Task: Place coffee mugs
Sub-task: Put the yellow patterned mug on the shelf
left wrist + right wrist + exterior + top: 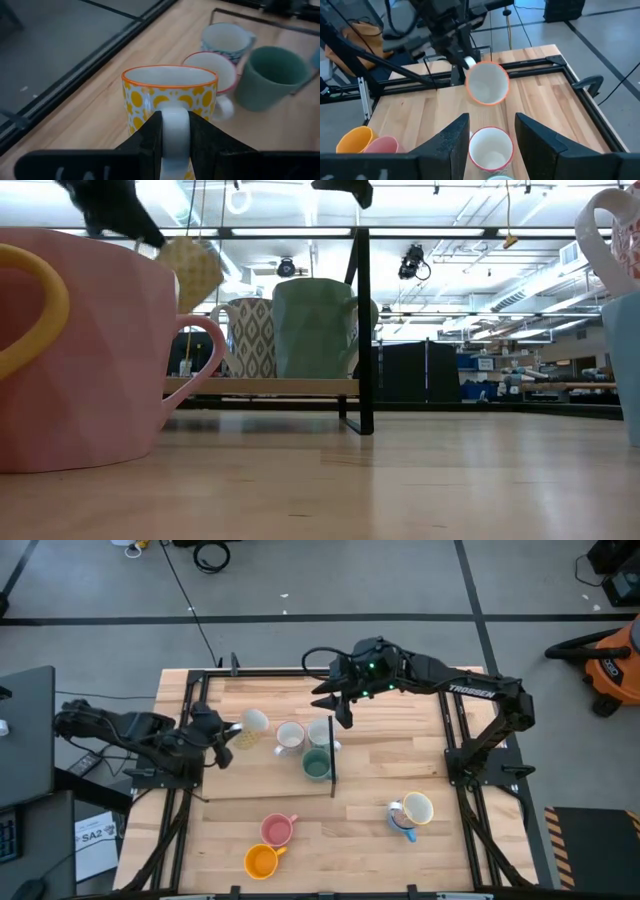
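Observation:
My left gripper is shut on a mug with yellow dots and an orange rim, held in the air above the left part of a black wire rack. On the rack's low shelf stand a white mug with a pink rim, a patterned white mug and a teal-green mug. My right gripper hangs open above the rack's far end and touches nothing. Nearer, a pink mug and an orange mug stand on the table. A cream mug sits on a blue mug. My left gripper pinches the yellow-dotted mug's white handle between its two fingers. The fingers come roughly level from the table's left. The mug is lifted clear and tipped, its mouth turned toward the right arm.
The rack's upright black post stands right of the shelved mugs. Black frame rails run along the table's left and right sides. Bare wood lies between the rack and the near mugs. An orange shop vacuum stands on the floor beyond the right edge.

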You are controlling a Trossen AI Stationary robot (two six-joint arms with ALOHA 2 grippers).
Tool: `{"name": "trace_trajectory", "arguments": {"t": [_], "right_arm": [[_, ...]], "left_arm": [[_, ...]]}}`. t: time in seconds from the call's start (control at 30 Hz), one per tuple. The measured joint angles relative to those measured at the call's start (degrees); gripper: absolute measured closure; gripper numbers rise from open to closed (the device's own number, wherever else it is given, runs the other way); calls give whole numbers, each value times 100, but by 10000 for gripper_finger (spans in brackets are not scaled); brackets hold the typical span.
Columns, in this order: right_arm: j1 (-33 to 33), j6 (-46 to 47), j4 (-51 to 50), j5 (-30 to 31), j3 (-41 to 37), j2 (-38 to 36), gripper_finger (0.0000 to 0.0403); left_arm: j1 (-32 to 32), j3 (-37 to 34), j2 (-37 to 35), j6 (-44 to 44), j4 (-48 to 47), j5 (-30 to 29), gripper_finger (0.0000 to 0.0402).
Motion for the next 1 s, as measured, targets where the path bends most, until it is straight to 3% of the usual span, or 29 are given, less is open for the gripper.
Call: {"name": "trace_trajectory", "arguments": {"t": [0.37, 1.0], "right_arm": [[1, -20, -54, 0, -2, 14, 240], [1, -33, -47, 0, -5, 14, 240]], "left_arm": [[1, -1431, -11, -218, 1691, -736, 328], [4, -2508, 32, -483, 3259, -1011, 326]]}}
